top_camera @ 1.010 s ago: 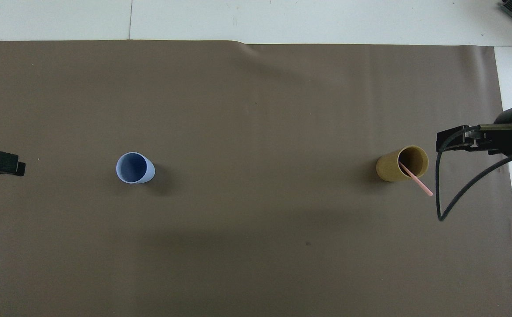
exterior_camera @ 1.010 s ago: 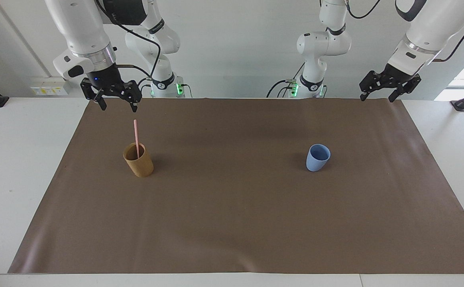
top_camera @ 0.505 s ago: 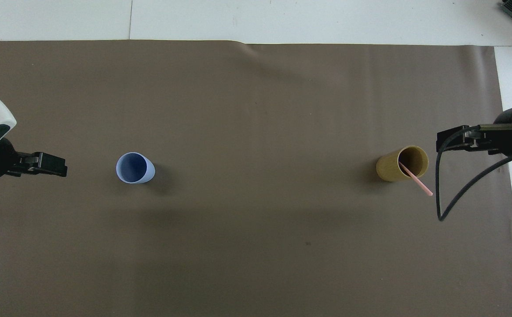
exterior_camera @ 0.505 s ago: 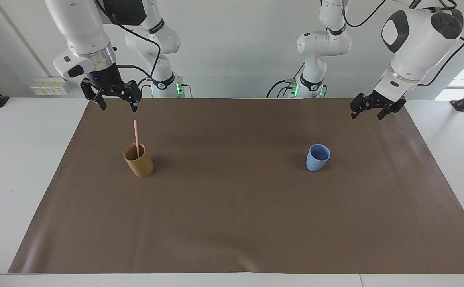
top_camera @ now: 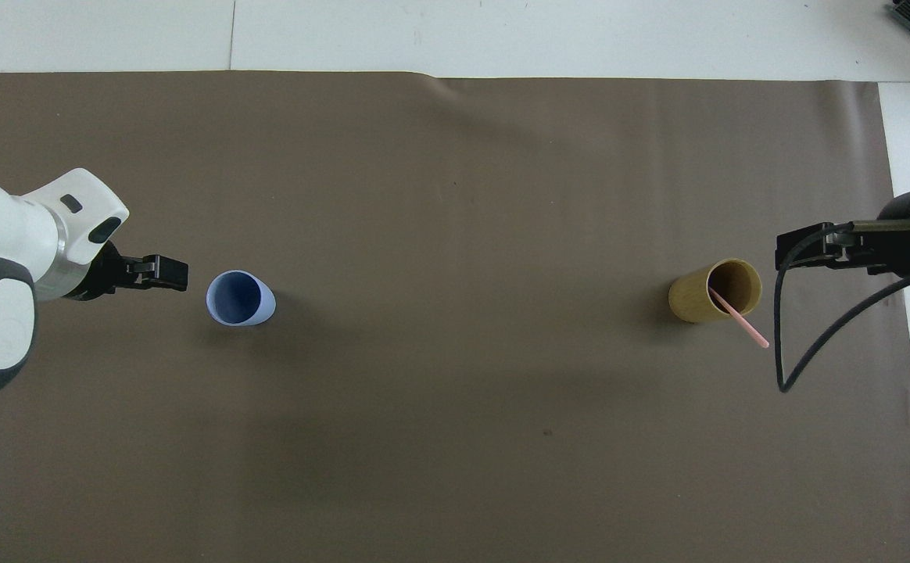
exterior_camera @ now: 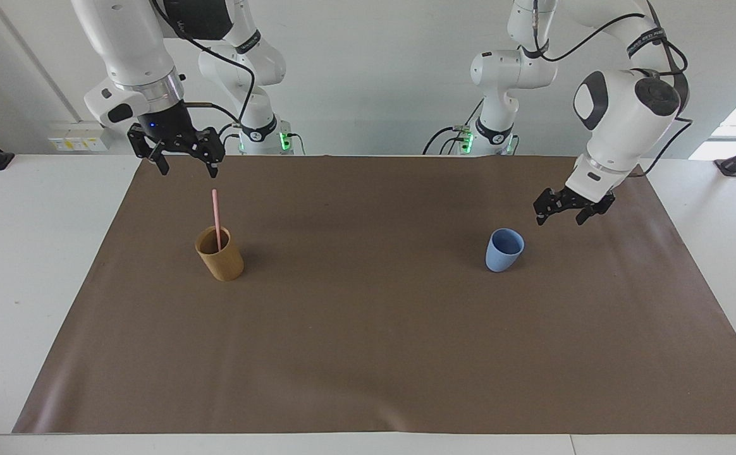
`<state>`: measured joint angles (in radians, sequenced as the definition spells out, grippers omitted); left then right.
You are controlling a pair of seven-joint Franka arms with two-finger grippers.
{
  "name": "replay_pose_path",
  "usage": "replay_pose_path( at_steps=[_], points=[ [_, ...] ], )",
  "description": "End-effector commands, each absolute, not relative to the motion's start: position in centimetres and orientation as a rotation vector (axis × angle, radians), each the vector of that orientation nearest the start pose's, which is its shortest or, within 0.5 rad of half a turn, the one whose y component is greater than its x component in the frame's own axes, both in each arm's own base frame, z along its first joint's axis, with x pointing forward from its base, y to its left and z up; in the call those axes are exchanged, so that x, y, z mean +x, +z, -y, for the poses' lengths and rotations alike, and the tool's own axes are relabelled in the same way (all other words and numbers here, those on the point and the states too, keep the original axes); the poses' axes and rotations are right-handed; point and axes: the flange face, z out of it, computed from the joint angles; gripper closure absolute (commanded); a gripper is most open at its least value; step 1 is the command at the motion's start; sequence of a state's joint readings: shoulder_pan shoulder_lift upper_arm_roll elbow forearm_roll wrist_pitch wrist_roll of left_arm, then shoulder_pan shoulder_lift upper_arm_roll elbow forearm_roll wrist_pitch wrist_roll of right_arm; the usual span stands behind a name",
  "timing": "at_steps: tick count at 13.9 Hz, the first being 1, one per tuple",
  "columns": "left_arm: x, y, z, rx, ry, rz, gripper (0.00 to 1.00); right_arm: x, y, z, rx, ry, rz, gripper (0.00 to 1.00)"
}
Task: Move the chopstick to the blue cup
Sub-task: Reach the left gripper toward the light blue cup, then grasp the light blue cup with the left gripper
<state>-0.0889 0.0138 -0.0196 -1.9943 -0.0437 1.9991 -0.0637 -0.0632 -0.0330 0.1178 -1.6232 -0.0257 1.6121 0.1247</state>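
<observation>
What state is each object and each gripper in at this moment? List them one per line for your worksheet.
chopstick: standing in the tan cup, leaning on its rim, not gripped.
tan cup: upright on the mat, holding the chopstick.
blue cup: upright, empty.
left gripper: open, holding nothing, in the air beside the blue cup.
right gripper: open, holding nothing, above the chopstick's top.

We note open mat (exterior_camera: 368,328) between the tan cup (exterior_camera: 219,254) and the blue cup (exterior_camera: 504,249); only the chopstick (exterior_camera: 215,218) rises above the tan rim.
</observation>
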Motion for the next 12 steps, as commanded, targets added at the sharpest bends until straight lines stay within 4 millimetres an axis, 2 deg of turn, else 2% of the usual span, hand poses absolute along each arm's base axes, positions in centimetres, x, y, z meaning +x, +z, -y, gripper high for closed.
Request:
replay_pose_path(
  at_steps=[1, 2, 5, 8, 9, 11, 12],
  points=[
    [55.8, 41.2, 9.1, -3.187, 0.018, 0.011, 0.0, 54.8, 62.3, -2.6, -3.162, -0.032, -0.13, 0.0],
    [55.4, 40.1, 9.7, -3.188, -0.002, 0.019, 0.0, 54.8, 62.3, -2.6, -3.162, -0.032, -0.13, 0.0],
    [55.3, 37.6, 9.5, -3.188, -0.02, 0.024, 0.0, 54.8, 62.3, -2.6, -3.162, -0.032, -0.13, 0.0],
    [54.9, 37.3, 9.2, -3.187, -0.011, 0.012, 0.0, 54.8, 62.3, -2.6, -3.162, -0.032, -0.13, 0.0],
    [54.6, 37.0, 9.1, -3.185, 0.003, 0.015, 0.07, 54.8, 62.3, -2.6, -3.162, -0.032, -0.13, 0.0],
    [54.5, 36.9, 9.2, -3.184, 0.013, 0.01, 0.77, 54.8, 62.3, -2.6, -3.162, -0.03, -0.13, 0.0],
    [54.5, 37.0, 9.2, -3.184, 0.015, 0.007, 1.0, 54.8, 62.3, -2.6, -3.162, -0.032, -0.13, 0.0]
  ],
)
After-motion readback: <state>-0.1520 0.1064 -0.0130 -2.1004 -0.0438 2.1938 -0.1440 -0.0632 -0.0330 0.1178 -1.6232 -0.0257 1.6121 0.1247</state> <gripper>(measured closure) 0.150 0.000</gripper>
